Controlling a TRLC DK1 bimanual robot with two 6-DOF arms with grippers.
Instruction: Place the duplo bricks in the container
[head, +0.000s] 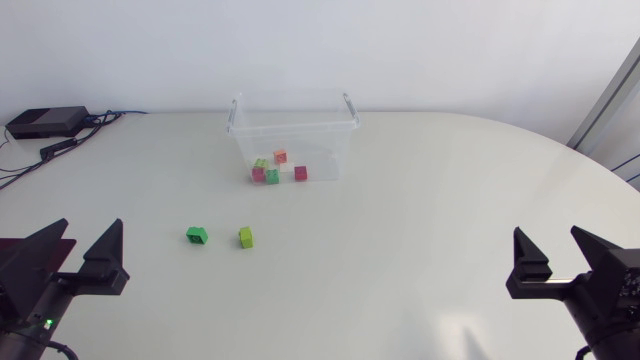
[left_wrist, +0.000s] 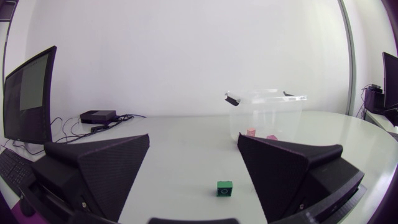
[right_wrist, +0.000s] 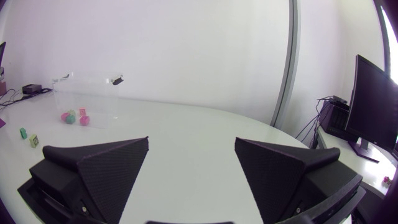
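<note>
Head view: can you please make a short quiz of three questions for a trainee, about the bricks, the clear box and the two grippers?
1. True or false: the green brick lies inside the clear box.
2. How many bricks lie on the table outside the box? A) one B) two C) four
3. Fill in the missing word: the left gripper and the right gripper are both ___ and hold nothing.

Key:
1. False. It lies on the table, outside the box.
2. B. They are the green brick and the yellow-green brick.
3. open
</note>
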